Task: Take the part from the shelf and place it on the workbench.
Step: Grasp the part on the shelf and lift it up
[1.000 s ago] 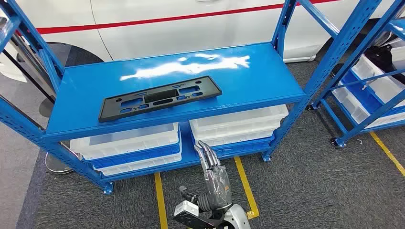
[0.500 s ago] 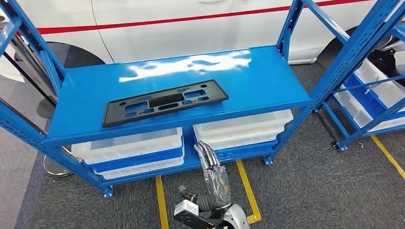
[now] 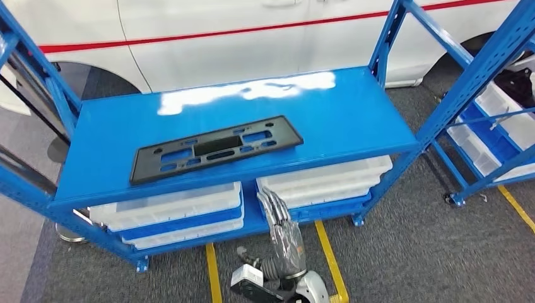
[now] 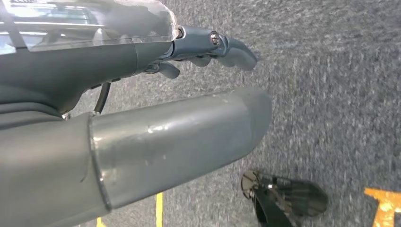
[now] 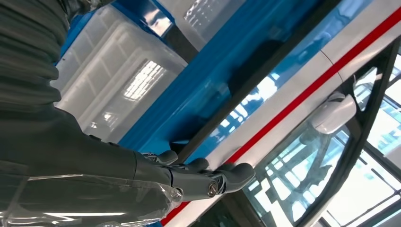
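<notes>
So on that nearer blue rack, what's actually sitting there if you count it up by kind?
Black part, flat on the top shelf: 1
Stacks of white trays, one on the left and one on the right of the lower shelf: 2
Total: 3 on the blue rack; how many trays are in each stack cannot be told.

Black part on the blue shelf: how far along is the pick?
Nothing is done: the black slotted part lies flat on the blue shelf, untouched. The right hand is raised in front of the shelf, holding nothing. The left hand hangs over the carpet. Grasp, lift and placing remain.
</notes>
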Controlling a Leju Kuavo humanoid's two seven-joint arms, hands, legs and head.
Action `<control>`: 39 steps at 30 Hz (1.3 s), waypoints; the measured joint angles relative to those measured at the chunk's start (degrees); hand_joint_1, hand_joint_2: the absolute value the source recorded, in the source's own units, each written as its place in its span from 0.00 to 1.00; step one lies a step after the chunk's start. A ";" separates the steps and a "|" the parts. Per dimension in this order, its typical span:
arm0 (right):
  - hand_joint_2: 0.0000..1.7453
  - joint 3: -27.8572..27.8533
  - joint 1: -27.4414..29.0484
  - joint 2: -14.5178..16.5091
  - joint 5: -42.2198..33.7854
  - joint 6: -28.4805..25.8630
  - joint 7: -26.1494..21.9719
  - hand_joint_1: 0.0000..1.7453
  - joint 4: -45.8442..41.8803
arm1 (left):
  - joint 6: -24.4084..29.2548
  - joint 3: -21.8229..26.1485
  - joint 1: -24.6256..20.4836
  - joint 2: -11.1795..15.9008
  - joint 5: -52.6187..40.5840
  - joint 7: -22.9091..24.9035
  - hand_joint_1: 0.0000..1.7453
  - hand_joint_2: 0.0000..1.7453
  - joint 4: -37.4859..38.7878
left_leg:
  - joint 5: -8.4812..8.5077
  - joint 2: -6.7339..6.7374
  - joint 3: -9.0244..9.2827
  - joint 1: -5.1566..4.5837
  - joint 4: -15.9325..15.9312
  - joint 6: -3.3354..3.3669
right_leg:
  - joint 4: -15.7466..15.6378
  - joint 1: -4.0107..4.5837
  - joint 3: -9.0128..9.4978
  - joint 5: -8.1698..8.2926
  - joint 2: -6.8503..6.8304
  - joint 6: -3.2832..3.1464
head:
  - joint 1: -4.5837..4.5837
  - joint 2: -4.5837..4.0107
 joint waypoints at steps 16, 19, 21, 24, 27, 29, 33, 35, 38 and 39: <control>1.00 0.10 -0.28 0.13 0.53 -0.02 -0.05 0.00 0.01 | 0.28 -0.01 0.37 0.26 -0.59 0.41 0.00 0.00 0.03 | 4.41 0.07 -5.57 -0.12 -0.53 1.71 | 1.86 -0.02 6.61 -5.65 -0.02 1.63 | -0.08 0.00; 1.00 0.10 -0.35 0.10 0.62 -0.02 -0.05 0.00 0.01 | 0.28 -0.01 0.29 0.25 -0.59 0.39 0.00 0.00 0.03 | 3.65 0.08 -4.12 0.04 -1.23 2.51 | 11.54 -0.40 0.56 -9.02 -0.10 2.49 | -0.07 0.00; 1.00 0.10 -0.28 0.07 0.72 -0.01 -0.03 0.00 0.03 | 0.28 -0.01 0.30 0.25 -0.60 0.39 0.00 0.00 0.03 | 2.76 0.03 -3.18 0.06 -1.24 2.53 | 15.72 -0.73 -3.47 -10.72 -0.11 2.92 | -0.07 0.00; 1.00 0.10 -0.27 0.04 1.19 0.08 0.10 0.00 0.04 | 0.26 -0.01 0.41 0.25 -0.65 0.38 0.00 0.00 0.03 | 0.97 -0.08 -0.93 0.11 -1.28 2.05 | 9.09 -1.07 -3.39 -4.43 -0.19 2.90 | -0.06 0.00; 1.00 0.10 -0.25 -0.05 1.93 0.14 0.26 0.00 0.13 | 0.25 -0.01 0.24 0.25 -0.73 0.34 0.00 0.00 0.04 | -0.45 -0.10 0.27 0.02 -1.21 1.18 | 1.94 -0.67 -2.17 0.75 -0.34 2.04 | -0.14 0.00; 1.00 0.13 -0.19 -0.12 2.25 0.13 0.45 0.00 0.14 | 0.26 -0.01 0.08 0.25 -0.77 0.31 0.00 0.00 0.05 | -0.61 -0.05 0.62 0.00 -1.23 0.49 | 1.25 -0.45 -1.90 0.62 -0.23 1.29 | -0.15 0.00; 1.00 0.21 -0.21 -0.05 3.09 0.08 0.98 0.00 0.08 | 0.27 -0.01 -0.18 0.10 -0.90 0.28 0.00 0.00 0.10 | -1.96 0.02 -2.60 0.22 6.00 -0.25 | -0.23 -0.84 0.63 0.07 -0.29 0.01 | -0.20 0.00; 1.00 0.23 -0.24 -0.04 4.30 0.04 1.20 0.00 0.08 | 0.33 -0.01 -0.19 0.14 -1.04 0.30 0.00 0.00 0.12 | -4.72 0.03 -7.08 0.27 12.40 -0.72 | -0.41 -0.82 1.50 -0.59 -0.32 -0.27 | -0.22 0.00; 1.00 0.23 -0.29 -0.08 7.04 0.14 2.08 0.00 0.03 | 0.42 -0.01 0.04 0.22 -1.19 0.31 0.00 0.00 0.12 | -3.58 0.03 -9.85 0.27 12.05 -0.89 | -0.36 -0.79 3.00 -1.69 -0.10 -0.21 | -0.24 0.00; 1.00 0.23 -0.38 -0.11 8.21 0.23 2.49 0.00 0.01 | 0.46 -0.01 0.08 0.23 -1.26 0.20 0.00 0.00 0.12 | -0.55 0.04 -9.16 0.27 8.54 -0.77 | -0.36 -0.79 3.61 -2.10 -0.06 -0.08 | -0.23 0.00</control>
